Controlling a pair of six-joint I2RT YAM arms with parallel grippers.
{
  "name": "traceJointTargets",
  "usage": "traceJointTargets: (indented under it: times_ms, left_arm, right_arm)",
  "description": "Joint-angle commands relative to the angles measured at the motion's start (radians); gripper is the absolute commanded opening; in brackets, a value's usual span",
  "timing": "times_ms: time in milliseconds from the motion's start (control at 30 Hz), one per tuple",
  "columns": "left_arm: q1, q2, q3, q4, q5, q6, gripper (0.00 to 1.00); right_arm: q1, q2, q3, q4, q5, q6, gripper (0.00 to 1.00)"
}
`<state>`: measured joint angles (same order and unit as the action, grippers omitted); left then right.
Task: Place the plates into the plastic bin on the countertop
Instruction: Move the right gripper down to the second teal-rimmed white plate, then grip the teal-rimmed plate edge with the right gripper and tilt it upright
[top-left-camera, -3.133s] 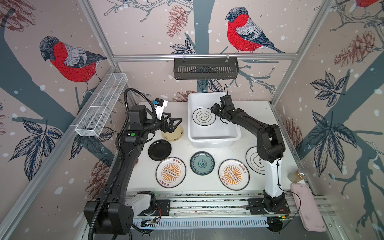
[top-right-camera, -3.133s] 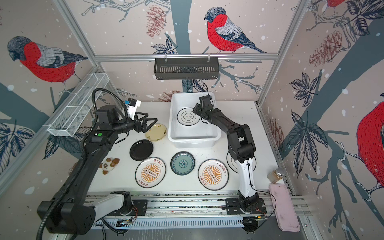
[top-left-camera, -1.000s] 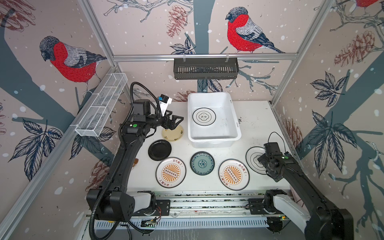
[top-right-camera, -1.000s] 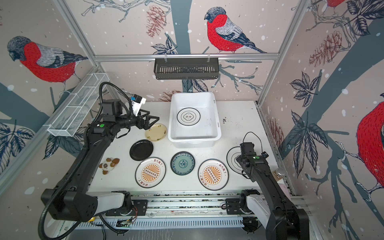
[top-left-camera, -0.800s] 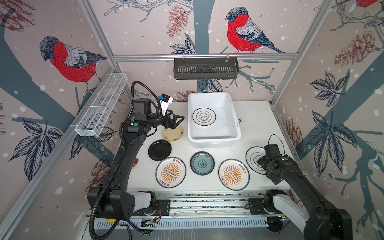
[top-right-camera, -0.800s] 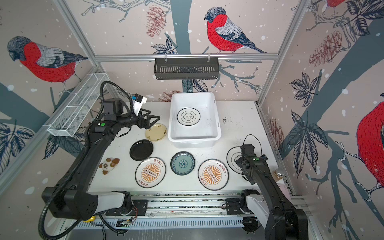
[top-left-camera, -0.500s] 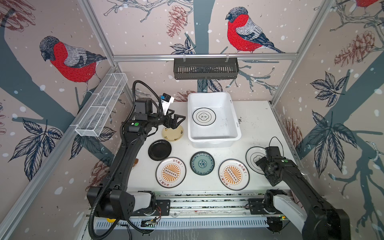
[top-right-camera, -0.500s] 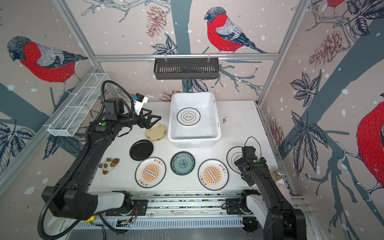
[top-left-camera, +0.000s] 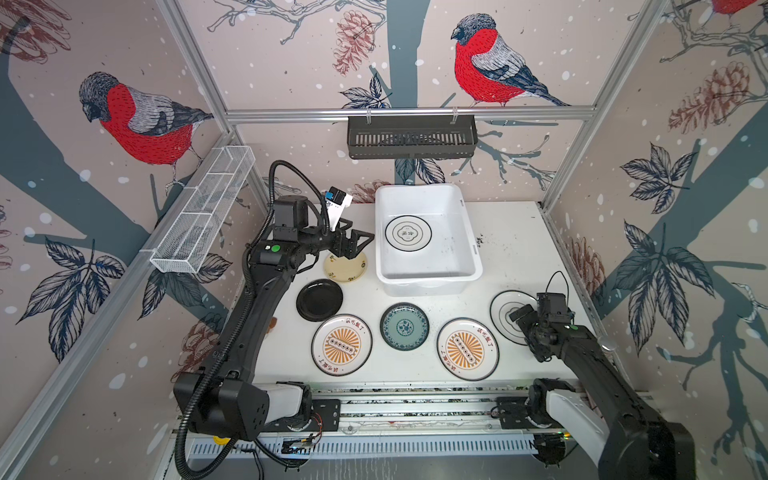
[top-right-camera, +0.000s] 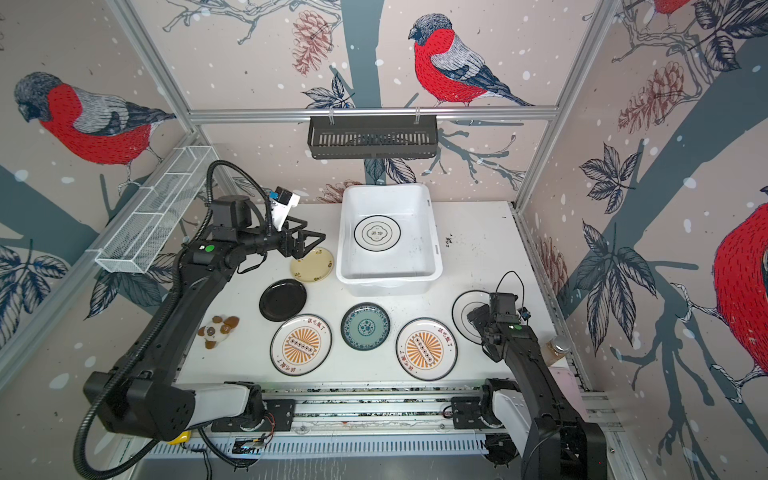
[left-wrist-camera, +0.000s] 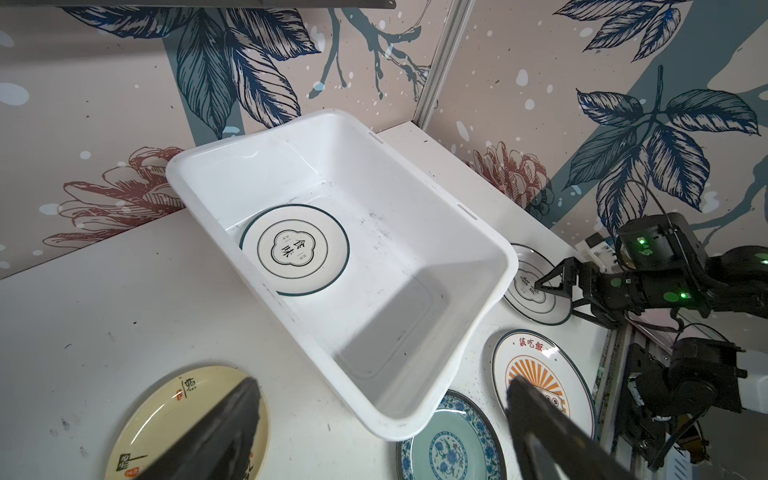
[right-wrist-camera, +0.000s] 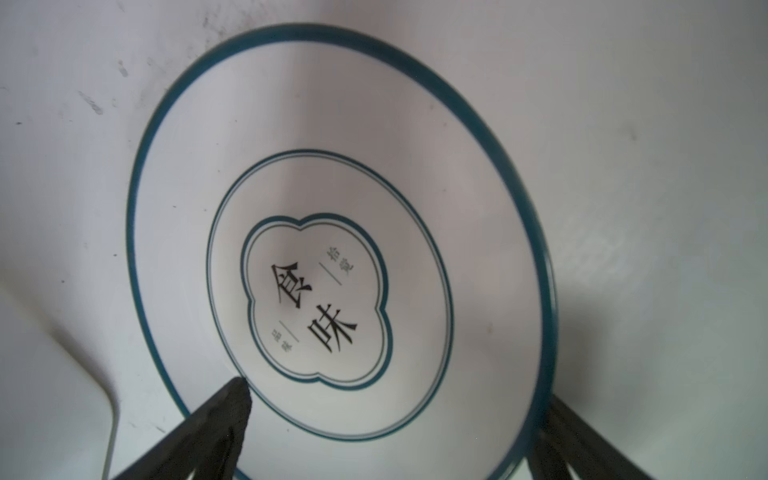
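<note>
- Hovering my right gripper, jaws spread, over the clover plate on the countertop.
- And my left gripper, spread too, hangs above the yellow plate beside the bin.
- A second clover plate lies inside.

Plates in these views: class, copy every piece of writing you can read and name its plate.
"食味": centre of the quatrefoil plate on the countertop and its twin in the plastic bin; smaller characters beside it blurred.
"該吃飯": rim of a sunburst plate, rest unclear.
Pale yellow plate: marks unreadable.
</note>
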<state>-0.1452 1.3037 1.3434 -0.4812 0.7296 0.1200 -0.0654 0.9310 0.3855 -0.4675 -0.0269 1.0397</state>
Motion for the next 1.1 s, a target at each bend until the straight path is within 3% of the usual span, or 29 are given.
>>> traceJointTargets:
  times_ms: [0,667,1067]
  left_arm:
    - [-0.006,0.000,0.005,0.031,0.010,0.018,0.92]
    - [-0.037,-0.013,-0.031,0.060,0.014,0.012,0.92]
    - [-0.052,-0.021,-0.054,0.075,0.011,0.014,0.92]
  right_arm:
    - [-0.017,0.009,-0.013,0.052,-0.089,-0.033,0.99]
    - [-0.200,0.103,-0.077,0.268,-0.303,-0.135,0.85]
    - [-0.258,0.141,-0.163,0.430,-0.389,-0.143,0.69]
